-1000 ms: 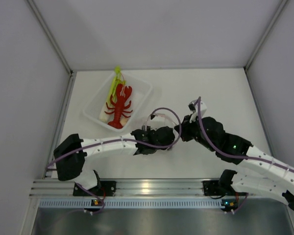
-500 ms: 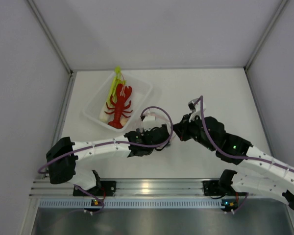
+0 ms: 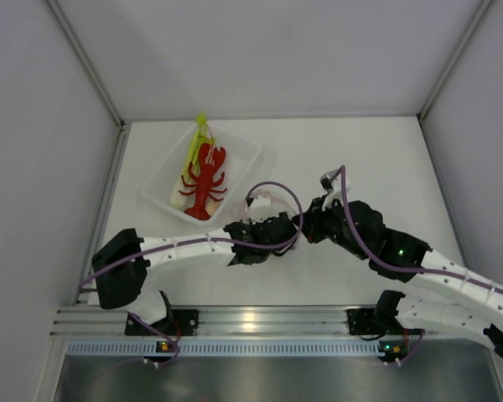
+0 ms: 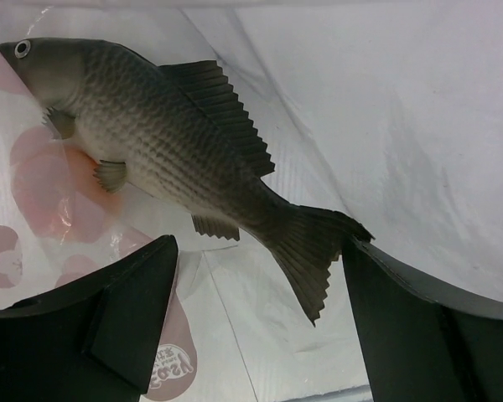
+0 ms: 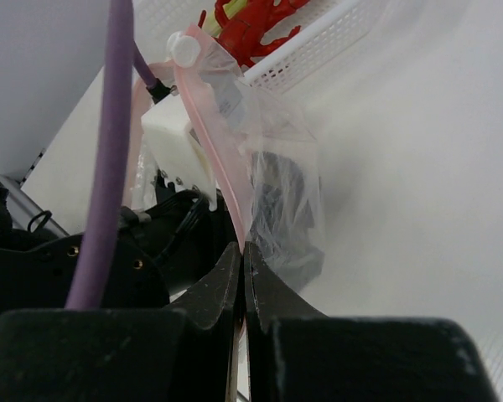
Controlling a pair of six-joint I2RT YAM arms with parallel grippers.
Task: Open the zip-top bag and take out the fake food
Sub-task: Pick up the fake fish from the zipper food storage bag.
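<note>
The right gripper (image 5: 243,251) is pinching the zip-top bag (image 5: 277,159) by its pink zip strip (image 5: 218,151), with both jaws pressed fully together on the plastic and the strip rising up and to the left from the fingertips. The bag is sitting near the middle of the table (image 3: 360,151), between the two wrists, and its clear film is hanging slack around the head of the left arm. The left gripper (image 4: 256,247) is reaching into the bag with its jaws standing wide apart and gripping nothing. The grey fish (image 4: 159,134) is lying inside the bag on the dotted film just ahead of those jaws, its head pointing to the upper left of the left wrist view and its tail fin fanning down into the gap between the two fingers. Whether the tail tip is touching the right-hand finger cannot be told. Pale pink dots (image 4: 46,188) are showing through the film beneath the fish. The red lobster (image 3: 204,182) and the green leek (image 3: 193,146) are lying in the clear tray (image 3: 169,172) at the far left of the table, close beside the bag. A purple cable (image 5: 109,151) is crossing the left of the right wrist view.
</note>
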